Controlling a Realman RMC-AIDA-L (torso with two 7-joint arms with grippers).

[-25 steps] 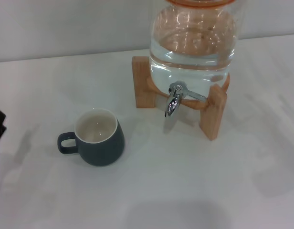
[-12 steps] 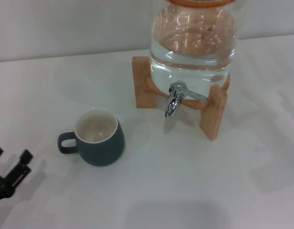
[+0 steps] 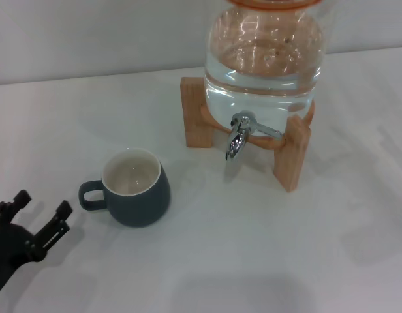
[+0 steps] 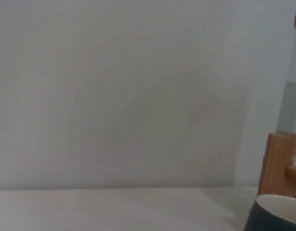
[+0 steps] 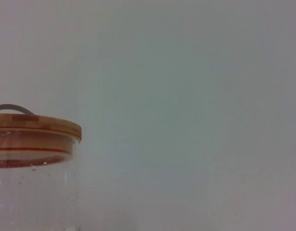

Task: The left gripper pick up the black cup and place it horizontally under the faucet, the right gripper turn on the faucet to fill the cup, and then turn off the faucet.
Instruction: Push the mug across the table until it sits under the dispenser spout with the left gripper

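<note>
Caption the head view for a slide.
Left hand, open, nears the upright cup's handle on the white table; the tap on the water jar waits untouched.

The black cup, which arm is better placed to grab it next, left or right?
Left. The left gripper is open on the table's left side, near the handle of the black cup. The right gripper is out of the head view, its camera seeing only the water jar's lid.

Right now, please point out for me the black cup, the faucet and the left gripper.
black cup [image 3: 141,199]: head view, on its dark outer wall.
faucet [image 3: 237,138]: head view, on the chrome body above the spout.
left gripper [image 3: 39,212]: head view, midway between its two open fingertips.
</note>
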